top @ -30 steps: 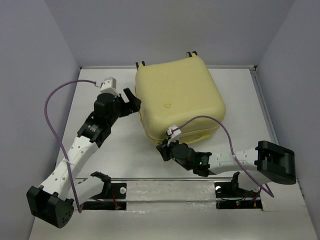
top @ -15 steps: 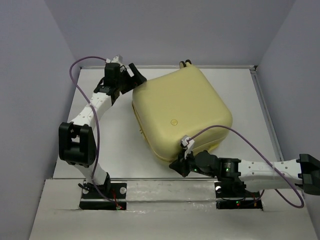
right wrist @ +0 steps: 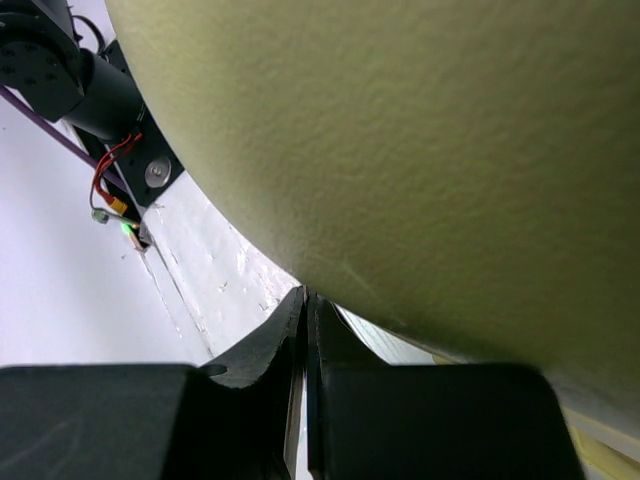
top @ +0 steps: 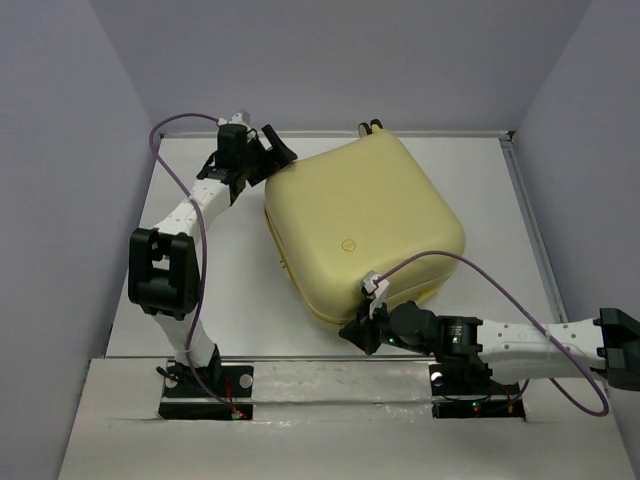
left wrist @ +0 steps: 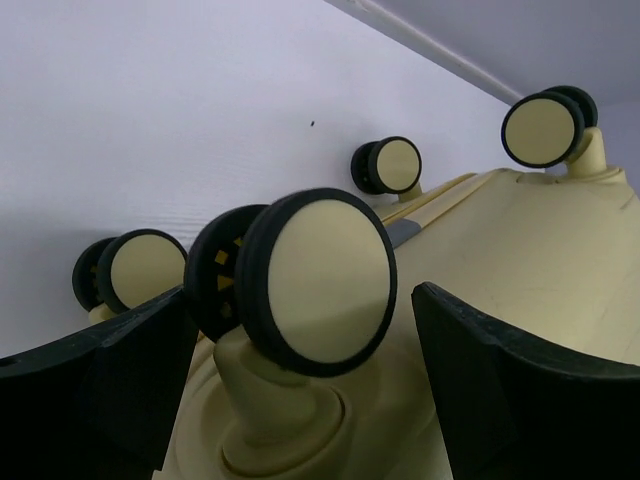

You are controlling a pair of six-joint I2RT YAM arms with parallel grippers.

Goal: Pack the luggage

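Observation:
The luggage (top: 360,225), a pale-yellow hard-shell suitcase, lies closed and turned at an angle in the middle of the table. My left gripper (top: 275,155) is open at its far-left corner. In the left wrist view the gripper (left wrist: 300,400) straddles a black-and-cream wheel (left wrist: 315,280), with a finger (left wrist: 520,390) on each side and a gap to both. My right gripper (top: 350,335) is shut at the luggage's near corner. In the right wrist view its tips (right wrist: 305,300) sit pressed together just under the curved shell (right wrist: 420,140).
Three more wheels (left wrist: 543,128) (left wrist: 390,165) (left wrist: 135,270) stick out of the luggage's end. Grey walls close in the table on the left, back and right. The arm bases (top: 205,385) (top: 470,385) and purple cables (top: 500,290) are at the near edge.
The luggage has turned and slid toward the near right. My left arm swung to its far-left corner and over a wheel. My right arm stretched along the near edge, still shut.

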